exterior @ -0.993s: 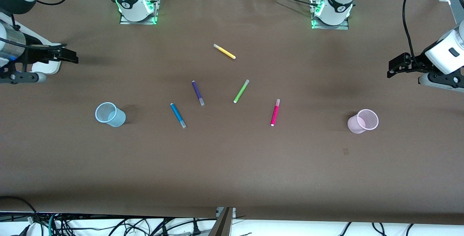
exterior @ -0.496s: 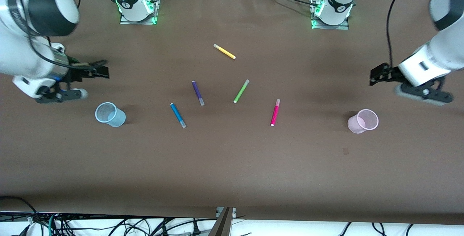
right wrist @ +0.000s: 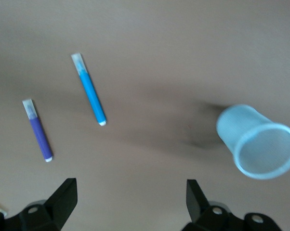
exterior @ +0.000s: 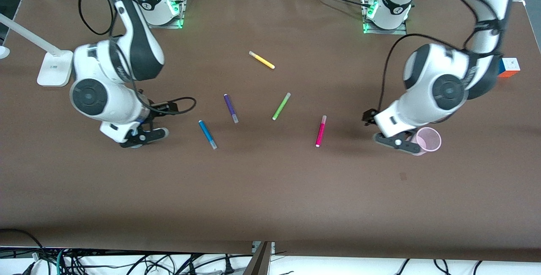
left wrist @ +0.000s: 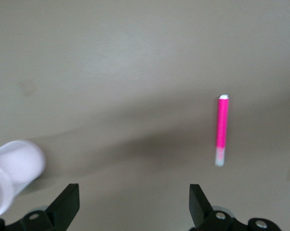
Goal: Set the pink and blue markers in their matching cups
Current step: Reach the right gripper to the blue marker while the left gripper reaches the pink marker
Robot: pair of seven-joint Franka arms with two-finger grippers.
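You have both arms out over the table with nothing held. The left gripper (left wrist: 130,207) hangs over the brown table (exterior: 270,199) at mid-right of the front frame, its jaws spread wide and empty. In the left wrist view the two black fingertips (left wrist: 68,204) sit at the bottom edge; the pink marker (exterior: 321,131) lies flat on the table, well apart from them, at the right of that frame and nearly in line with one fingertip — not between the jaws. The pink cup (exterior: 427,140) stands just beside the left gripper, partly covered by the arm in the front frame, and shows at the lower left corner of the left wrist view.

The right gripper (right wrist: 128,204) is at mid-left of the front frame, jaws likewise released and holding nothing. In the right wrist view the blue marker (right wrist: 89,90) lies at upper left, with the purple marker (right wrist: 38,130) beside it, both clear of the fingertips. The blue cup (right wrist: 258,142) stands upright at the right of that frame — it is hidden under the arm in the front view.

At frame centre in the front view you also see the green marker (exterior: 281,106) and, higher up, the yellow marker (exterior: 261,60), each lying apart from the others.
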